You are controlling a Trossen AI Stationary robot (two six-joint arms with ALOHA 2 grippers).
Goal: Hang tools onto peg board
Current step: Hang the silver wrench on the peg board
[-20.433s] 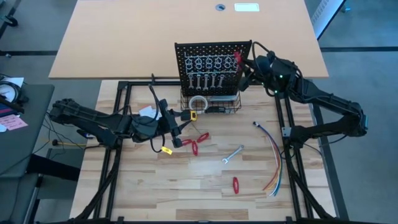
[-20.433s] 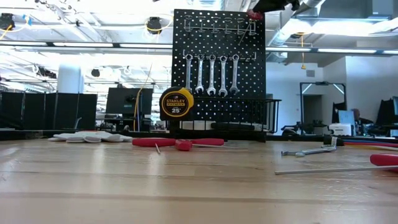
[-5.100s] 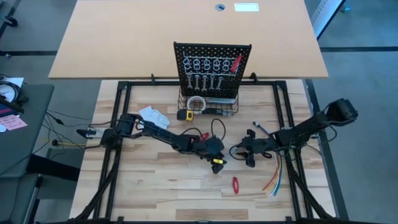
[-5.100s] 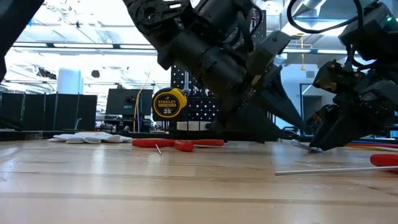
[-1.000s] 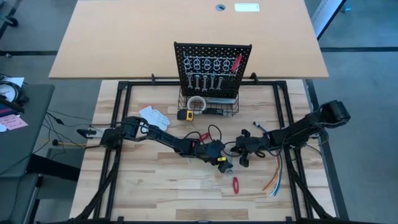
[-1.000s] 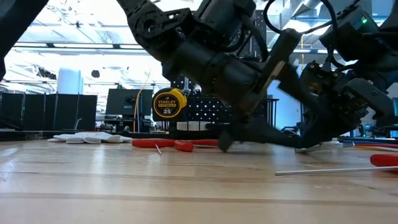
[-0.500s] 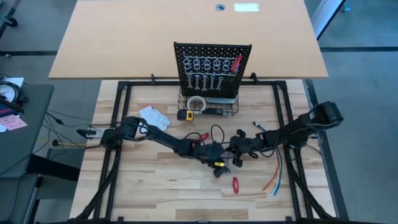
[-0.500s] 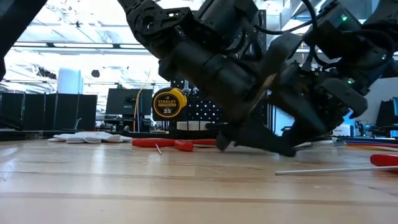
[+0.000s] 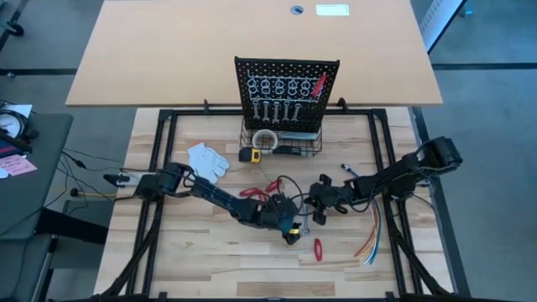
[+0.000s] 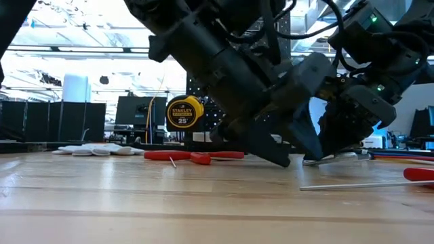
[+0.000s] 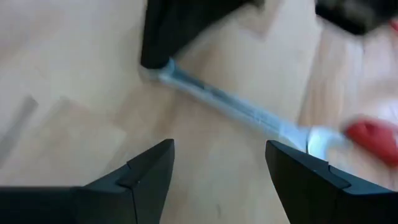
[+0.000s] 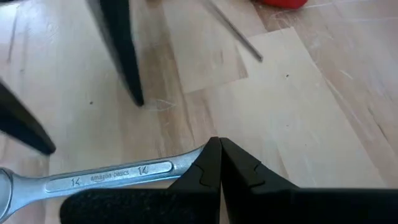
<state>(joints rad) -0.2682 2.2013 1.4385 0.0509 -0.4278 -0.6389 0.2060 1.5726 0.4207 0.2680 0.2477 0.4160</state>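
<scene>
"amazon basics" wrench (image 12: 93, 176) (yellow "STANLEY 25'" tape measure (image 10: 184, 112) behind)

Two dark jointed arms trailing black cables, one claw (image 9: 289, 231) yellow-tagged

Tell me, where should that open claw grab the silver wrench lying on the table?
Probably mid-shaft, from above. The wrench lies flat; the right gripper is shut just over one end, leaving the straight middle bare for the left gripper.
</scene>
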